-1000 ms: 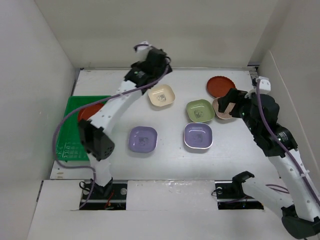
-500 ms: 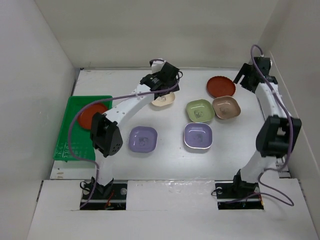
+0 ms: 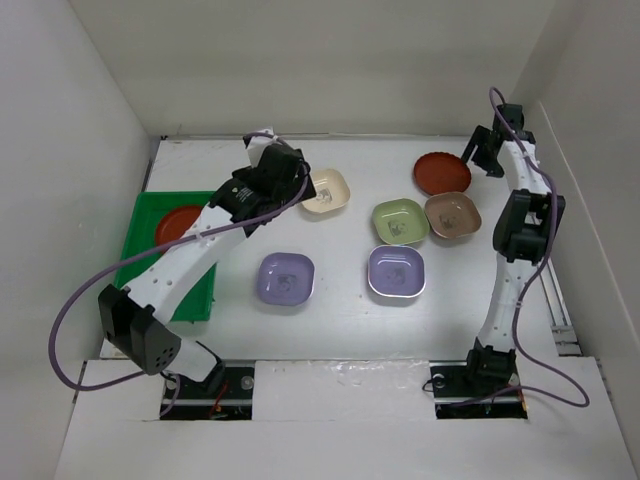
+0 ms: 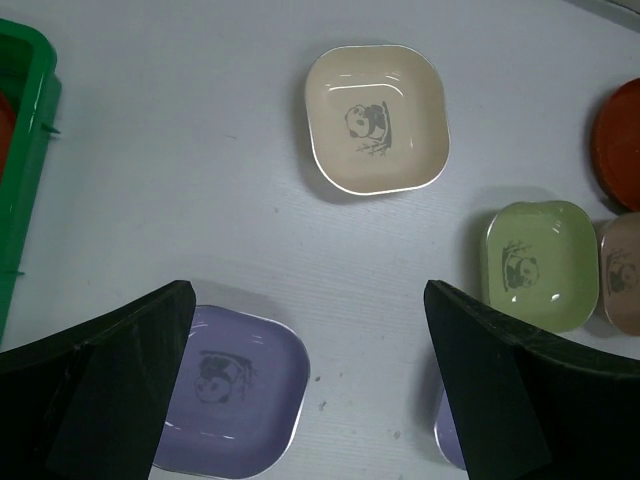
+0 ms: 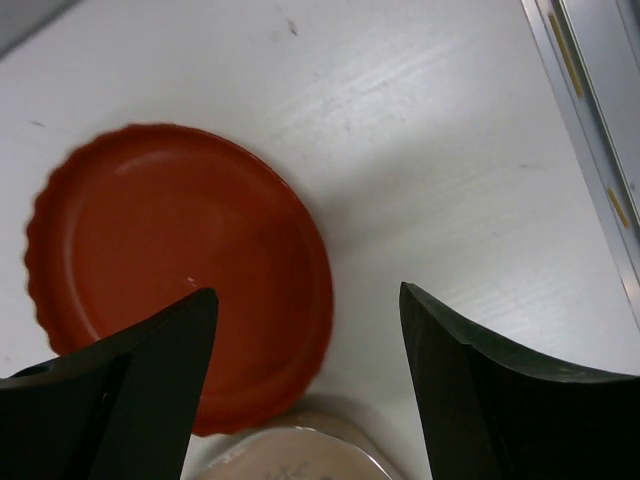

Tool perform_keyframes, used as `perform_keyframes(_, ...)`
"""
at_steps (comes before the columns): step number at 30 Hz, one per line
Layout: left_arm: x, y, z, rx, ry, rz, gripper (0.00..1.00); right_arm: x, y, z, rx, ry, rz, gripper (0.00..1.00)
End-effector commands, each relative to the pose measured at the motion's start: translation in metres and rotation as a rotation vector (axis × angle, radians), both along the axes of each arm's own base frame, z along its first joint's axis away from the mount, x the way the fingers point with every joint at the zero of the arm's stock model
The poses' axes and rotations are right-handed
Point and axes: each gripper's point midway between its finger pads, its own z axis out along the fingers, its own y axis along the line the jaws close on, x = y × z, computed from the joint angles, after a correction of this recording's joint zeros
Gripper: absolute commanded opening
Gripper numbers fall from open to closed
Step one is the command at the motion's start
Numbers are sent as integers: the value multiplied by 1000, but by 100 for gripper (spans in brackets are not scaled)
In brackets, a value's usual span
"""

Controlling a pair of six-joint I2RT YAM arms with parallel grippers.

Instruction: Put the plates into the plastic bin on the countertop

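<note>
My left gripper (image 3: 268, 172) is open and empty, held above the countertop (image 3: 340, 320) between the green plastic bin (image 3: 137, 252) and the cream plate (image 3: 324, 191). In the left wrist view my left gripper (image 4: 310, 400) frames a lavender plate (image 4: 230, 400), with the cream plate (image 4: 376, 118) ahead. One red-brown plate (image 3: 180, 224) lies in the bin. My right gripper (image 3: 482, 152) is open and empty over the right edge of the other red-brown plate (image 3: 442, 173). That plate also shows in the right wrist view (image 5: 170, 260), under my right gripper (image 5: 310, 370).
The light green plate (image 3: 400, 221), the tan-pink plate (image 3: 452, 215) and two lavender plates (image 3: 286, 278) (image 3: 396, 272) lie mid-table. A metal rail (image 5: 590, 120) runs along the right edge. White walls close in the left, back and right.
My left gripper has moved from the back, over the cream plate, then left and nearer, toward the bin. My right arm has swung down over the right edge of the red-brown plate outside the bin.
</note>
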Motion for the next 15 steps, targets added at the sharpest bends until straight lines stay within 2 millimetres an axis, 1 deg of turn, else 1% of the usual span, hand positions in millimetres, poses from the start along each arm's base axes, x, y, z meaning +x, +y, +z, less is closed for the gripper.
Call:
perform_keyframes(1,-5,1,2,-4,-25,-25,100,16,13,22,-15,-23,50,78)
perform_keyframes(2,-7,2,7,-11,-35,-25,100,16,11,16,-20,-8,44,76)
perform_keyframes(3,-8,3,10,-16,-43,-25,100,16,11,3,-15,17,44,76)
perform_keyframes(4,-9,4,8,-10,-34,-25,100,15,11,-2,-13,31,44,74)
perform_keyframes(5,-9,4,8,-10,-34,-25,100,15,11,-5,-11,39,44,74)
perform_keyframes(7,-16,9,15,-18,-45,-25,100,12,12,-18,-6,70,45,71)
perform_keyframes(8,-17,10,9,-9,-33,-25,100,9,7,-19,-3,81,36,71)
perform_keyframes(9,-18,11,17,-26,-56,-25,100,8,7,-26,-1,93,36,70)
perform_keyframes(10,-19,12,12,-19,-46,-25,100,8,7,-26,-1,93,36,68)
perform_keyframes(11,-21,13,16,-26,-56,-25,100,6,7,-27,1,103,36,68)
perform_keyframes(12,-21,13,16,-26,-56,-25,100,5,7,-33,3,114,36,68)
perform_keyframes(13,-23,15,18,-26,-56,-25,100,5,7,-33,3,114,36,68)
perform_keyframes(14,-23,15,18,-19,-56,-30,100,2,8,-39,7,132,36,65)
perform_keyframes(15,-23,15,18,-19,-56,-30,100,2,5,-40,17,130,34,62)
